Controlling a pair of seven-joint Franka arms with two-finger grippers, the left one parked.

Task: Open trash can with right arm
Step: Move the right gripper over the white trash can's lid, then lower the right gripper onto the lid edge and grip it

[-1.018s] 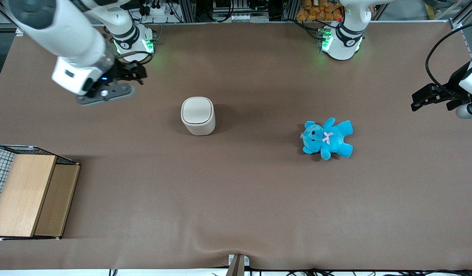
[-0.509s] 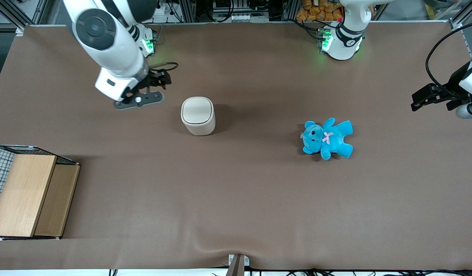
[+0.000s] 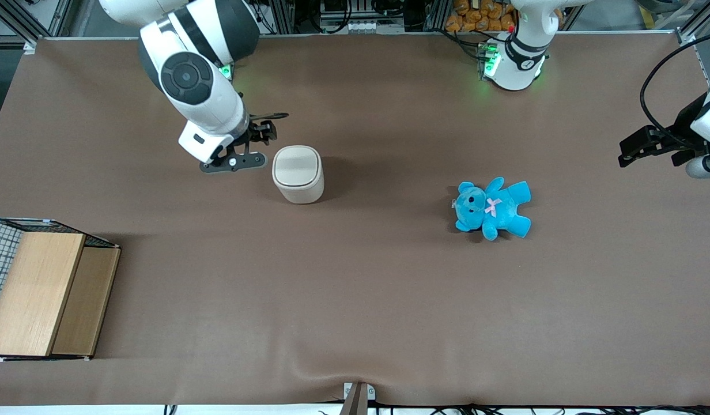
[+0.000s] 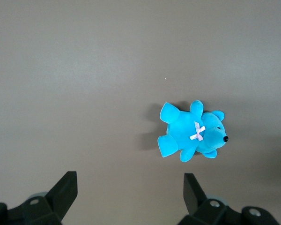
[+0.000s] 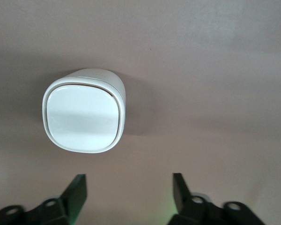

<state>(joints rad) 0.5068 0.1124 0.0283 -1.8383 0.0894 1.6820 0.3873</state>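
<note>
The cream-white trash can (image 3: 298,173) stands upright near the middle of the brown table (image 3: 366,300), its flat lid shut. The right wrist view shows the trash can (image 5: 84,111) from above, lid down. The right arm (image 3: 196,86) reaches down beside it, toward the working arm's end of the table. Its gripper (image 3: 261,131) hangs well above the table, close to the can's upper edge without touching it. In the right wrist view the gripper (image 5: 129,187) is open, nothing between its fingers (image 5: 77,187).
A blue teddy (image 3: 492,207) lies toward the parked arm's end of the table, and the blue teddy (image 4: 192,130) also shows in the left wrist view. A wooden box (image 3: 44,291) with a wire mesh side sits at the working arm's end, nearer the front camera.
The right arm has swung from the table's end toward the trash can and come lower, ending right beside it. The can and teddy have not moved.
</note>
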